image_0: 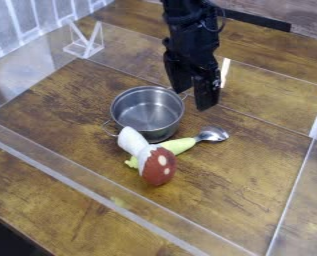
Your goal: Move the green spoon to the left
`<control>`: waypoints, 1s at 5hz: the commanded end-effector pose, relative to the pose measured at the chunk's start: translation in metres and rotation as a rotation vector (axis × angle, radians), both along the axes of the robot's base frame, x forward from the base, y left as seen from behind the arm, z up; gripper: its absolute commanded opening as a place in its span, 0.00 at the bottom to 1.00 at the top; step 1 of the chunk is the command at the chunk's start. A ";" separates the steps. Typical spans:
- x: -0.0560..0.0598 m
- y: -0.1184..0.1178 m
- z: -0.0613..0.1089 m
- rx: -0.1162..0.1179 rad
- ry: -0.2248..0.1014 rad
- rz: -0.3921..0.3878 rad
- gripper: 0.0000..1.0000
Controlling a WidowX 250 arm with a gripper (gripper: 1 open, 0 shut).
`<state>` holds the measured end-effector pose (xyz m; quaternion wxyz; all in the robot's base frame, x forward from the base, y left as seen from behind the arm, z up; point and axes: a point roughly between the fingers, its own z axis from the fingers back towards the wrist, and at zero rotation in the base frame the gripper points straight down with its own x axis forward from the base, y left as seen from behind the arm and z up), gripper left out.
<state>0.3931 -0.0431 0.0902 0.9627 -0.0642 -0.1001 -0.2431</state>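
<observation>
Looks like end effector [197,97] is hanging over the pot's right side, spread wide with nothing gripped, probably lining up for green spoon [181,146], just near-right of pot [146,111], partly under toy mushroom [149,158].

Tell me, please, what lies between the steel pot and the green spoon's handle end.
The toy mushroom, its white stem nearest the pot, in the camera view.
</observation>
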 end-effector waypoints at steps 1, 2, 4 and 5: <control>0.000 -0.012 0.013 -0.018 -0.043 -0.028 1.00; 0.000 -0.017 0.003 -0.032 -0.015 -0.041 1.00; 0.001 -0.036 -0.017 -0.052 0.049 -0.111 1.00; 0.002 -0.041 -0.037 -0.057 0.077 -0.117 1.00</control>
